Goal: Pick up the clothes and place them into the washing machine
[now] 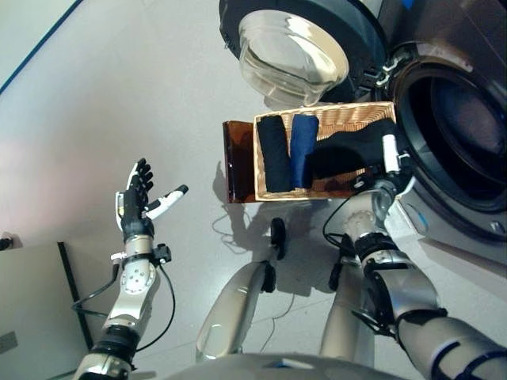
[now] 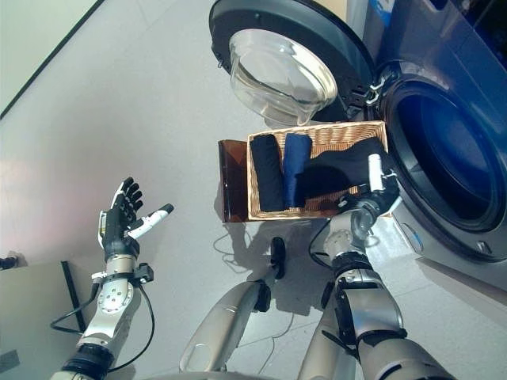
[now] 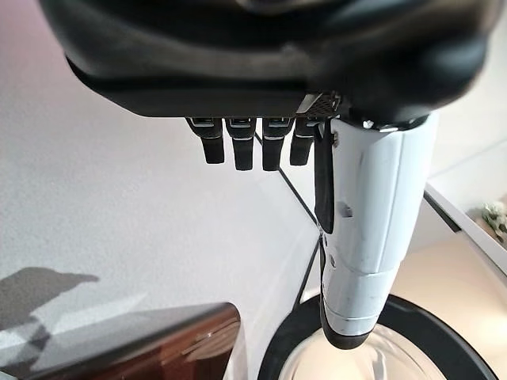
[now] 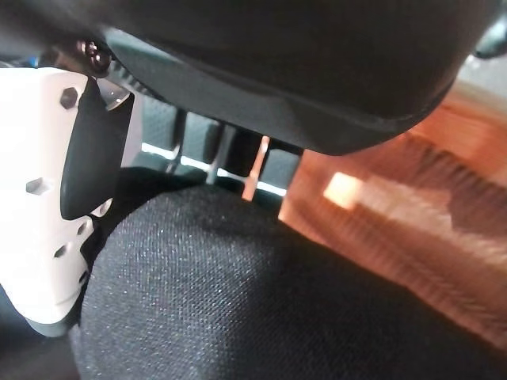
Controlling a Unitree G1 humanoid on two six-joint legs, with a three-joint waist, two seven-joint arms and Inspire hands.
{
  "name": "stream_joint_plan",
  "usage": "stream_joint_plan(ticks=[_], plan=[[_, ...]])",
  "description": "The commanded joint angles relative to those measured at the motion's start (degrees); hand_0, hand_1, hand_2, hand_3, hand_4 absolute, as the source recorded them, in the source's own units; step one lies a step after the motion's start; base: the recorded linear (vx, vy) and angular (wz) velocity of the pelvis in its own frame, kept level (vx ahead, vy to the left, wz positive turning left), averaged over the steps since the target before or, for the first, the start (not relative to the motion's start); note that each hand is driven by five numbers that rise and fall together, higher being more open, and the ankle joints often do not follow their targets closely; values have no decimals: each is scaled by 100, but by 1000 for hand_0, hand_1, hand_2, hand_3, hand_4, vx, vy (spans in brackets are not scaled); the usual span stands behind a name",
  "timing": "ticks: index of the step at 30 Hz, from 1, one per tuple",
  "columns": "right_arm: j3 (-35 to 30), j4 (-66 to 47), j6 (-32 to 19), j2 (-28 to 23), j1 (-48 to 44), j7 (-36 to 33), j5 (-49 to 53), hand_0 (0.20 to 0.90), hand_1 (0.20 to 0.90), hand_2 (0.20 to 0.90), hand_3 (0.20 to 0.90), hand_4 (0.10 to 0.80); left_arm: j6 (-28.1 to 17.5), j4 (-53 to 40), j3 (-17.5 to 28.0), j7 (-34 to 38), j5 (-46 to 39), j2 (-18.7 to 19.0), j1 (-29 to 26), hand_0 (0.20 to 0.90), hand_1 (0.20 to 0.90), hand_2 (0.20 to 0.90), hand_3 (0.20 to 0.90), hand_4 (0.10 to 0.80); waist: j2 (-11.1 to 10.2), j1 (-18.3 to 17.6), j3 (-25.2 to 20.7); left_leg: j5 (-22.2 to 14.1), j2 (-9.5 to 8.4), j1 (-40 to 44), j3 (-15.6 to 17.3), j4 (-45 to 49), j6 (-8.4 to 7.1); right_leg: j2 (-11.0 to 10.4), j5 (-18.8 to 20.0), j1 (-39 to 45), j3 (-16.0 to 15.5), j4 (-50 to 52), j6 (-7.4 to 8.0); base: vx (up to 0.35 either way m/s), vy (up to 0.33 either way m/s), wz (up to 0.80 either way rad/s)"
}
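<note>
A wicker basket (image 1: 348, 119) stands in front of the washing machine and holds a rolled black garment (image 1: 273, 154), a rolled blue garment (image 1: 302, 146) and a loose black garment (image 1: 348, 154). My right hand (image 1: 386, 168) is at the basket's near right corner, down in the loose black garment. In the right wrist view that black cloth (image 4: 277, 301) bulges close against the palm, beside the white-covered thumb (image 4: 32, 198). My left hand (image 1: 141, 198) is raised over the bare floor far to the left, open and holding nothing, its fingers (image 3: 238, 146) straight.
The washing machine's round door (image 1: 293, 47) hangs open behind the basket, and the dark drum opening (image 1: 467, 134) is just right of it. A brown stand (image 1: 238, 162) sticks out at the basket's left side. A pale panel (image 1: 32, 309) lies at the lower left.
</note>
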Motion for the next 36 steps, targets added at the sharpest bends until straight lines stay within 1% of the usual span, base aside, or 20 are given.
stream_joint_plan(ticks=[1,4,11,13,14,15,18,19,21,23,24,25,26,27,30,31,34,36], plan=[[-40,-736,-774,-382,-89,263,25,200,200,200,200,300,-620,-35,248,149,-126,75,-107,900,900,900,900,800,227,-58,-362,-555,-58,-282,-81,410,-307,149,315,259,-2,-729,-240,0,0,0],[-242,-762,-884,-494,-139,188,88,200,200,200,200,300,-635,-53,206,114,-142,75,-81,900,900,900,900,800,270,-61,-365,-565,-56,-283,-79,405,-312,160,304,249,23,-726,-243,7,2,-4],[-770,-670,-1170,-1142,-603,-308,72,200,200,200,200,300,-625,-54,120,53,-182,157,-10,900,900,900,900,800,427,-61,-440,-558,-39,-240,-53,347,-342,211,256,235,78,-721,-244,21,-10,-8],[-812,-577,-1191,-1322,-762,-447,35,200,200,200,200,300,-623,-75,104,48,-184,185,1,900,900,900,900,800,453,-47,-454,-553,-34,-232,-52,341,-347,218,258,233,102,-740,-237,14,-9,-3],[-808,-565,-1189,-1333,-776,-454,31,200,200,200,200,300,-622,-77,103,46,-187,180,-3,900,900,900,900,800,458,-43,-451,-552,-33,-233,-50,339,-348,220,261,232,105,-742,-237,12,-11,-4],[-834,-509,-1181,-1530,-927,-580,-43,200,200,200,200,300,-635,-145,71,39,-186,224,13,900,900,900,900,800,494,-40,-459,-539,-28,-237,-45,325,-356,226,251,210,119,-742,-240,7,-25,-4],[-810,-447,-1166,-1864,-1192,-721,-109,200,200,200,200,300,-645,-251,51,26,-132,281,30,900,900,900,900,800,569,-9,-440,-521,-18,-272,-56,320,-374,232,240,119,133,-701,-247,-4,-34,-6],[-804,-443,-1162,-1876,-1208,-736,-121,200,200,200,200,300,-640,-259,51,28,-130,274,25,900,900,900,900,800,575,-4,-439,-520,-18,-279,-56,321,-375,232,238,107,135,-693,-248,-29,-33,-8],[-614,-345,-1008,-2379,-1542,-917,-371,200,200,200,200,300,-667,-357,112,45,-92,351,58,900,900,900,900,800,615,61,-411,-490,-8,-374,-86,349,-390,233,196,-53,144,-561,-265,-57,-43,-3],[-351,-207,-947,-2717,-1886,-1062,-485,200,200,200,200,300,-689,-426,140,82,-107,356,84,900,900,900,900,800,631,112,-398,-481,10,-505,-73,416,-402,222,155,-217,157,-395,-288,-23,-64,3],[-203,-161,-888,-2928,-2076,-1105,-575,200,200,200,200,300,-700,-478,197,118,-94,372,71,900,900,900,900,800,632,127,-404,-582,-5,-560,-119,509,-436,226,0,-297,200,-242,-287,-68,-73,11],[-115,-145,-827,-3065,-2151,-1117,-644,200,200,200,200,300,-703,-502,220,131,-81,384,79,900,900,900,900,800,634,110,-350,-510,15,-658,-70,574,-433,218,65,-384,162,-168,-323,-73,-72,24],[48,-103,-747,-3236,-2283,-1111,-697,200,200,200,200,300,-711,-521,254,164,-73,395,85,900,900,900,900,800,621,111,-339,-523,23,-741,-66,657,-454,212,23,-467,169,-58,-342,-46,-68,34],[248,-22,-679,-3377,-2468,-1085,-696,200,200,200,200,300,-720,-568,296,183,-76,377,73,900,900,900,900,800,596,118,-370,-643,6,-789,-119,730,-497,226,-115,-533,251,57,-334,38,-87,35],[763,195,-395,-3706,-2811,-1043,-931,200,200,200,200,300,-717,-687,353,249,-30,406,117,900,900,900,900,800,479,75,-289,-630,56,-931,-132,781,-568,229,-218,-703,244,232,-387,-28,-94,15],[861,146,-394,-3726,-2890,-1055,-950,200,200,200,200,300,-730,-719,351,254,-23,416,127,900,900,900,900,800,455,68,-261,-603,74,-970,-127,762,-588,238,-226,-737,234,254,-391,-60,-81,6],[1175,116,-289,-3903,-3170,-1180,-1239,200,200,200,200,300,-747,-852,387,280,32,451,196,900,900,900,900,800,404,51,-196,-533,98,-1057,-136,744,-632,253,-254,-846,202,347,-423,-45,-81,9],[1448,200,-184,-4021,-3384,-1388,-1560,200,200,200,200,300,-748,-913,382,307,56,470,255,900,900,900,900,800,376,44,-166,-465,108,-1083,-165,691,-668,282,-261,-880,177,369,-447,-25,-91,11]])
